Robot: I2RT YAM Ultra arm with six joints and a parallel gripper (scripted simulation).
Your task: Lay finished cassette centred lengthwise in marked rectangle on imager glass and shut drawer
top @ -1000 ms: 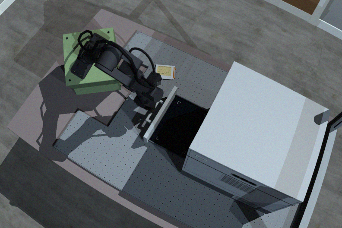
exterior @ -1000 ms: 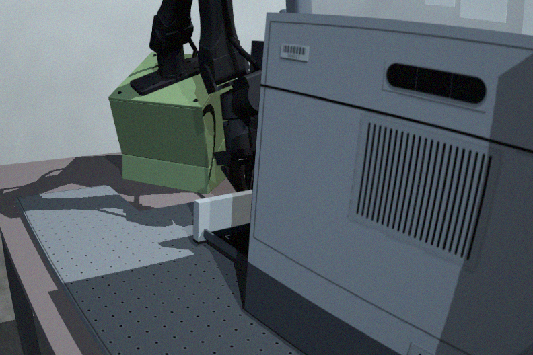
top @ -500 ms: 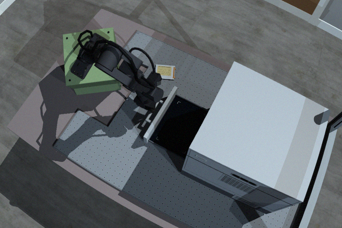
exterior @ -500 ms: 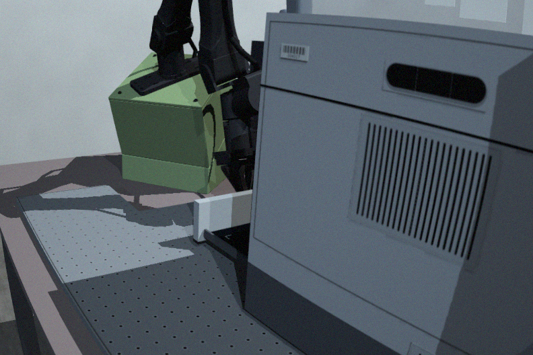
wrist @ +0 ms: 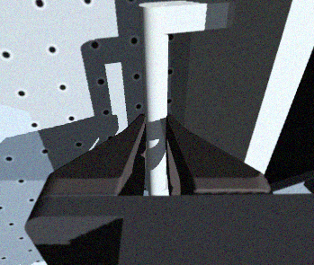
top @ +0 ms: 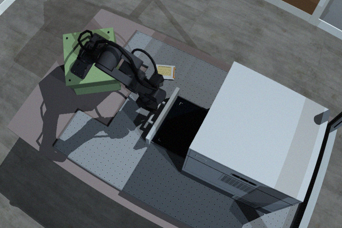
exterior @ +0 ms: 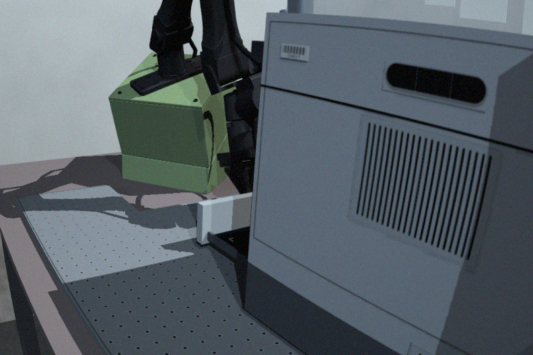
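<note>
The cassette FINISHED (top: pixel 165 70), white with a yellow face and an orange edge, lies on the perforated board beside the arm's wrist, outside the drawer; the arm hides its left end. The imager IM (top: pixel 256 125) (exterior: pixel 355 115) has its drawer out. The drawer's pale front panel (top: pixel 163 115) (exterior: pixel 229 214) (wrist: pixel 276 75) stands before black glass (top: pixel 182 126). Two white corner marks show near the panel; the others are hidden. My gripper (wrist: pixel 156 123) is shut on the drawer's white bar handle (wrist: pixel 157 77) (top: pixel 148 121), in front of the panel.
The green pedestal (top: pixel 92 68) (exterior: pixel 159 133) carries the arm at the table's rear left. The perforated board (top: pixel 105 151) (exterior: pixel 146 306) lies under the drawer and imager and has a notch near the pedestal. The imager's tall body hides part of the arm in the exterior view.
</note>
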